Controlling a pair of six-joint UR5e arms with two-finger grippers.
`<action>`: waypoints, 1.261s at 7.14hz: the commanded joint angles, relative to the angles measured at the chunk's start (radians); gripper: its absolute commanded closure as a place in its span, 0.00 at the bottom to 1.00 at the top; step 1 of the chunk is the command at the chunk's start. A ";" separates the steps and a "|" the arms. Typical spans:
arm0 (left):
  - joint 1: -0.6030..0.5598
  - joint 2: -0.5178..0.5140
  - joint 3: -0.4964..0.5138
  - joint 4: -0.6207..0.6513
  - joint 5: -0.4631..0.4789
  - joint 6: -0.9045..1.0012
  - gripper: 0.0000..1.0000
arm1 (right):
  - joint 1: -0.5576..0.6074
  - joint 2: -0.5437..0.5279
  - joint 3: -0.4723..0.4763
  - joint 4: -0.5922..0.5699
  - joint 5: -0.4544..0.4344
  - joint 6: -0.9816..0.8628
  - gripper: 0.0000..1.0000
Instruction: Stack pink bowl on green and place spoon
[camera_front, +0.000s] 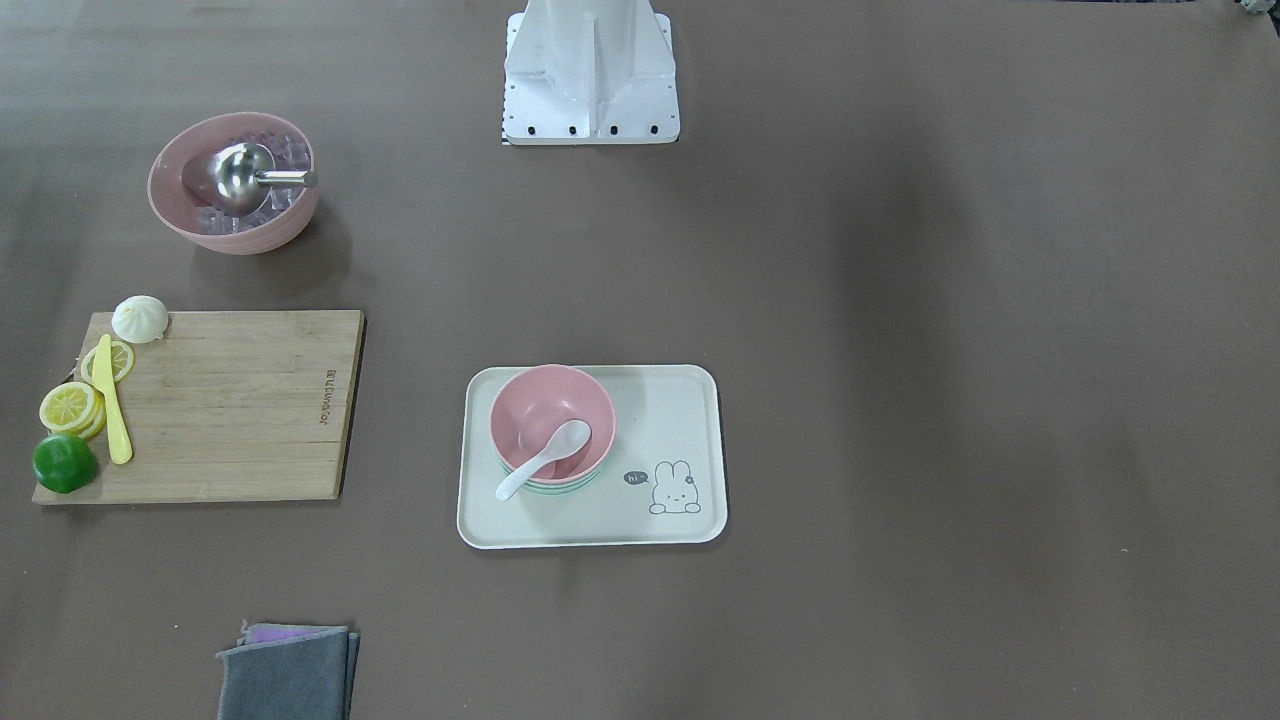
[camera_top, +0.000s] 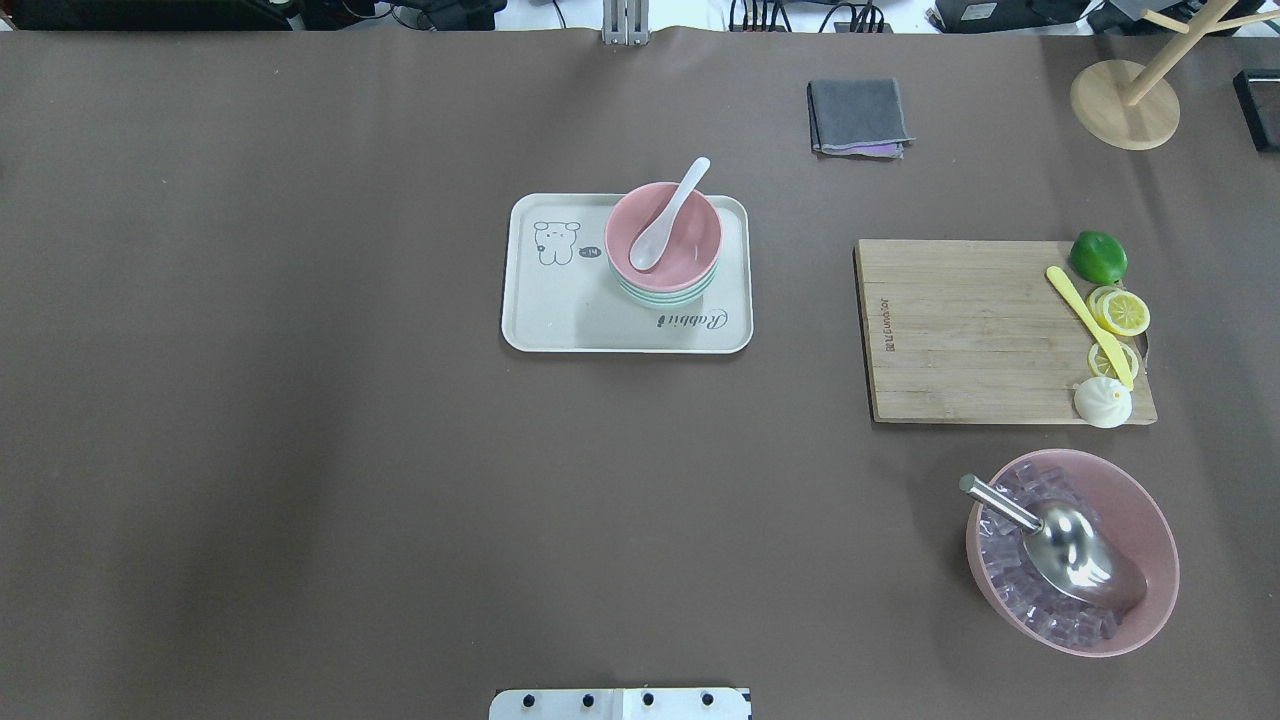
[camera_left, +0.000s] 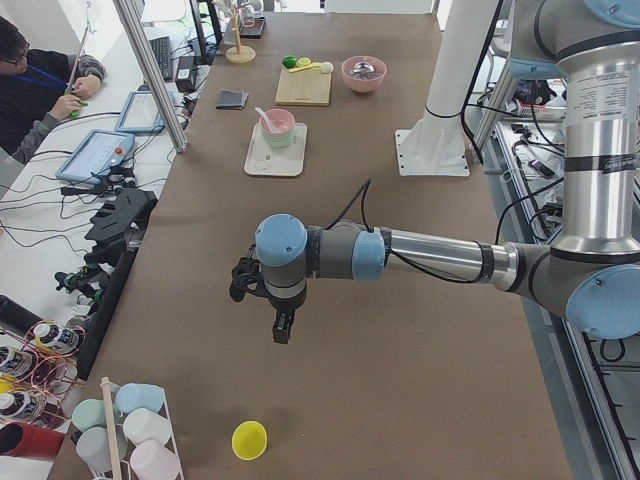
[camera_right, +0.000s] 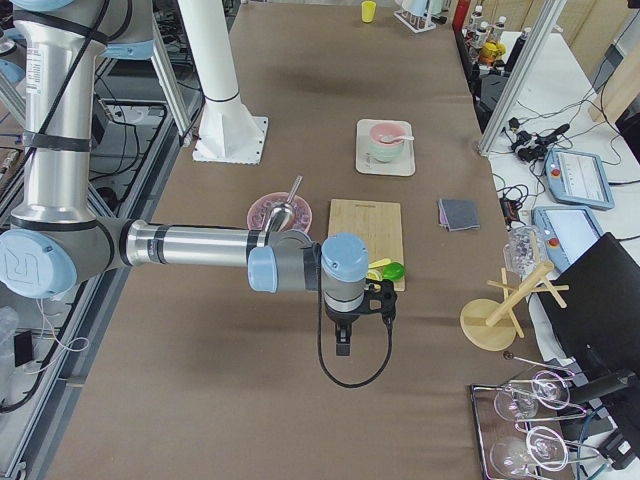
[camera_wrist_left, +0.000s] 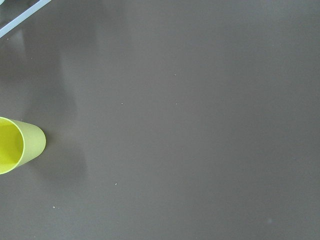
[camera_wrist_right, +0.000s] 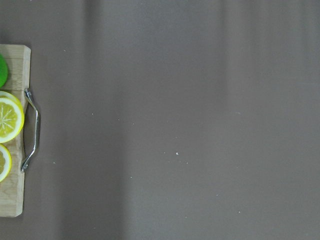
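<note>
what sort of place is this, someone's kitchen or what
Most likely a robotics lab, not a kitchen: a left arm and a right arm reach over one brown table, and an operator sits at a side desk beside tablets.

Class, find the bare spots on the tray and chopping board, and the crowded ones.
Cream rectangular tray: bare on its rabbit-print side; crowded at the stacked pink bowl. Wooden chopping board: bare toward the tray; crowded by the green lime and yellow lemon slices.
</note>
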 joint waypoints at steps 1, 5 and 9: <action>0.002 -0.003 0.007 0.004 -0.006 -0.013 0.00 | 0.000 -0.006 0.012 0.005 0.007 0.004 0.00; 0.011 -0.003 -0.004 -0.001 0.000 -0.002 0.00 | -0.008 0.000 0.019 0.011 0.059 0.027 0.00; 0.026 -0.044 -0.007 -0.007 -0.002 -0.001 0.00 | -0.008 0.004 0.018 0.011 0.061 0.026 0.00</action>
